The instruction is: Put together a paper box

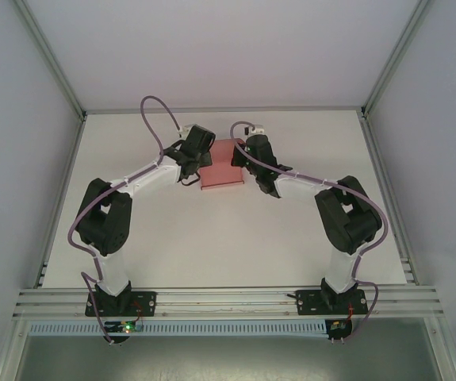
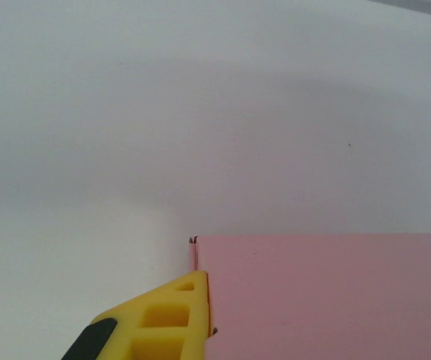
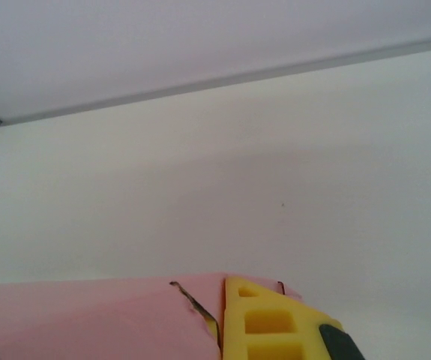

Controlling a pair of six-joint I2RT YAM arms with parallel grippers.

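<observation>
The left tool (image 1: 198, 155) and right tool (image 1: 244, 155), jaws narrow, apparently pinch opposite side walls of the paper box (image 1: 221, 170), steadying it on the bench (image 1: 212, 238) for folding.

Desk (image 1: 235, 246) centre is blocked by the paper box (image 1: 221, 171), with the left tool (image 1: 199, 162) and right tool (image 1: 244, 158) pressed against its sides. Free passage is seen over the near half, far strip and both outer margins.
</observation>
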